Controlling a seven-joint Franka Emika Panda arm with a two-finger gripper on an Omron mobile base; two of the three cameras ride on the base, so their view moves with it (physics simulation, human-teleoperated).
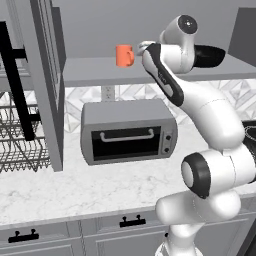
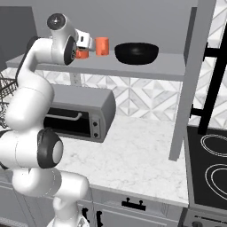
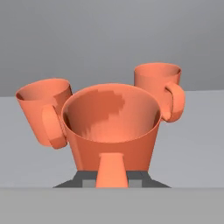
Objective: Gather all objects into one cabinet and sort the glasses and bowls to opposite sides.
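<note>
Pincer [image 3: 112, 181] grips orange mug [image 3: 111, 127] w/ loop handle.

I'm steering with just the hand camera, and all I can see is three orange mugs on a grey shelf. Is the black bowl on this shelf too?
Observer: Yes, the black bowl sits on the same cabinet shelf.
Operator: Which side of the mugs is it on?
Observer: In the right base view it stands to the right of the nearest orange mug, with a gap between them.
Operator: What's underneath the shelf?
Observer: A toaster oven with its door shut, standing on the marble counter.
</note>
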